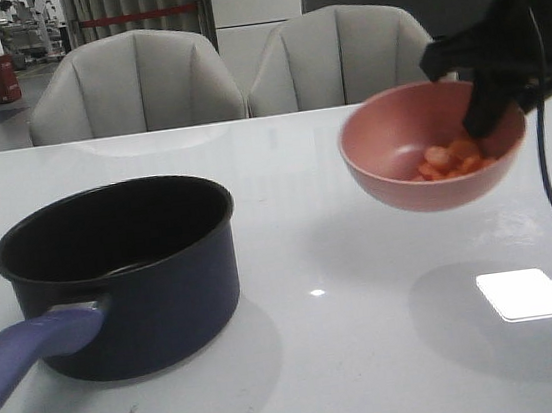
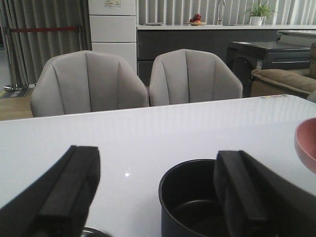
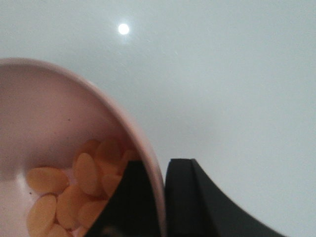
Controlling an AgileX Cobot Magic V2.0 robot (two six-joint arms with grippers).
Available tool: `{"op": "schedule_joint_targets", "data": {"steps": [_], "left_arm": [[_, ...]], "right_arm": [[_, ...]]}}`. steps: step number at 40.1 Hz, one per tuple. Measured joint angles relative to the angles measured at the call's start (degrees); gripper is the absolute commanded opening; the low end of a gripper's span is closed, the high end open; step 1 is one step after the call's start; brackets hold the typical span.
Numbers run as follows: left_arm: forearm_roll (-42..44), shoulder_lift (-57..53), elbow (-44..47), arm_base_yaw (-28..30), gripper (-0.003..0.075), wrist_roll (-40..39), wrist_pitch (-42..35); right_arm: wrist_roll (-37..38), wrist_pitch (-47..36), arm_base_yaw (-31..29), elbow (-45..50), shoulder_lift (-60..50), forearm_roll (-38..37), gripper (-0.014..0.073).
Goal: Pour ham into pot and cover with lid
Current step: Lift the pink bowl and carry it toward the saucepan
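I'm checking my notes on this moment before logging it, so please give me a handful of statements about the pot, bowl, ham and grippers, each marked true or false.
1. The dark navy-blue saucepan stands on the white table with no lid on it. True.
2. The small orange-pink ham slices already lie inside the saucepan. False: they are in the pink round bowl; the part of the saucepan's black inside that shows is bare.
3. The right gripper pinches the bowl's rim, one finger inside and one outside. True.
4. The bowl rests on the table. False: it is held up in the air, to the right of the saucepan.
5. The left gripper is clamped on the saucepan's purple-blue handle. False: its fingers are wide apart and hold nothing.
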Motion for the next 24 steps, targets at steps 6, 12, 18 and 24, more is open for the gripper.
{"op": "schedule_joint_targets", "data": {"steps": [6, 12, 18, 24], "left_arm": [[0.0, 0.0, 0.0, 0.0, 0.0522, 0.0, 0.0], [0.0, 0.0, 0.0, 0.0, 0.0522, 0.0, 0.0], [0.0, 0.0, 0.0, 0.0, 0.0522, 0.0, 0.0], [0.0, 0.0, 0.0, 0.0, 0.0522, 0.0, 0.0]], "right_arm": [[-0.59, -4.61, 6.0, 0.0, -1.93, -1.13, 0.0138], [-0.81, -9.89, 11.96, 0.0, -1.93, -2.57, 0.0138], [-0.94, -18.44, 17.05, 0.0, -1.81, -4.91, 0.0138], [-1.29, -27.99, 20.79, 0.0, -0.18, -8.11, 0.0138]]}}
